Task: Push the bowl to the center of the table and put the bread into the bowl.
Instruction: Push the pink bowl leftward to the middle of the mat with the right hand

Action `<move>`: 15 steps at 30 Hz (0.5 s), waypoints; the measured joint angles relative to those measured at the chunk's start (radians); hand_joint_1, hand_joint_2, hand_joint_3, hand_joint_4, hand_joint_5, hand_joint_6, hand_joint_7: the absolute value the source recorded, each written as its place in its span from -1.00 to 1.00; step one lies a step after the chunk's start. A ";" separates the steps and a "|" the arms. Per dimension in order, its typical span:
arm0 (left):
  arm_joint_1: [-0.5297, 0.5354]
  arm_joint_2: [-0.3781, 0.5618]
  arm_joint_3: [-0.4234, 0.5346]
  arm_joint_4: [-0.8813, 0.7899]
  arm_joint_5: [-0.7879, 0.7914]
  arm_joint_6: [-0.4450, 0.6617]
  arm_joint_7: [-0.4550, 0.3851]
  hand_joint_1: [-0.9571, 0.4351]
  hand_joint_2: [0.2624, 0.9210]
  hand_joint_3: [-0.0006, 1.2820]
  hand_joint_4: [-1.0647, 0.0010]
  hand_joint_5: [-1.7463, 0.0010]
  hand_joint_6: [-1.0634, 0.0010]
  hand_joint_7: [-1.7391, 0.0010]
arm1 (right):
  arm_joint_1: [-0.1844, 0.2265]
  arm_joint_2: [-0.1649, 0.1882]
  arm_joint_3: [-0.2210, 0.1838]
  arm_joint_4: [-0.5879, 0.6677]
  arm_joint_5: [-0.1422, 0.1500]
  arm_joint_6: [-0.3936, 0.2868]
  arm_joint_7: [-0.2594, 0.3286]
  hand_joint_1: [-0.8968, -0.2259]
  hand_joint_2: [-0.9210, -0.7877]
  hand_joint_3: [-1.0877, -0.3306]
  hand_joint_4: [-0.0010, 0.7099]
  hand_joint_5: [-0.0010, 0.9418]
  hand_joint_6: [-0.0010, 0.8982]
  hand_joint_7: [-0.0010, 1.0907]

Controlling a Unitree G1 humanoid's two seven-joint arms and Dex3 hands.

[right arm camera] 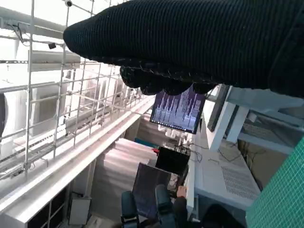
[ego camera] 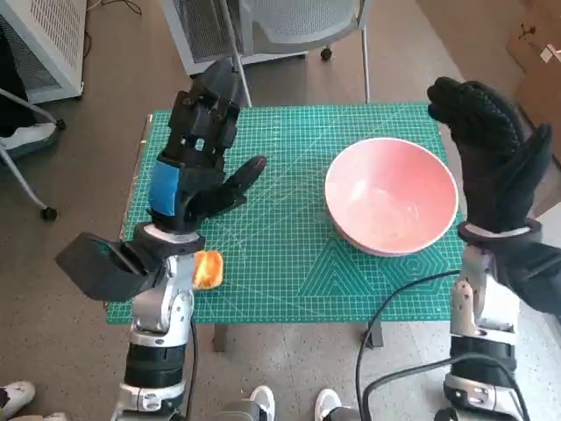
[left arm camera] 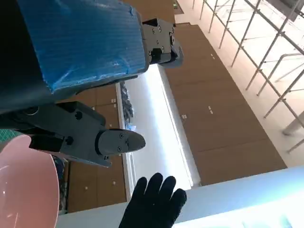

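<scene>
Green cutting mat (ego camera: 289, 254) covered the small table's top. Beyond its far edge stood a chair on castors (ego camera: 298, 26). A white perforated cabinet (ego camera: 48, 35) sat at the far left. Pale shoes (ego camera: 294, 405) showed at the near edge. In the right wrist view, a lit monitor (right arm camera: 178, 109) glowed above a desk (right arm camera: 218, 175).

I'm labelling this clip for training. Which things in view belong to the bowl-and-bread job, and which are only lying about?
Part of the job:
pink bowl, empty, toward the table's right side
bread, near the table's front left edge, partly hidden by the left forearm
left hand and right hand, both raised, holding nothing

Just about:
green cutting mat
chair beyond the table
black cable
</scene>
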 measured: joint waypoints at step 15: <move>0.000 -0.002 0.000 0.008 0.001 -0.004 0.000 0.23 0.96 -0.49 0.85 0.99 1.00 0.41 | -0.005 -0.035 -0.035 0.045 0.024 -0.024 0.020 0.14 -1.00 0.52 0.13 -1.00 0.00 -1.00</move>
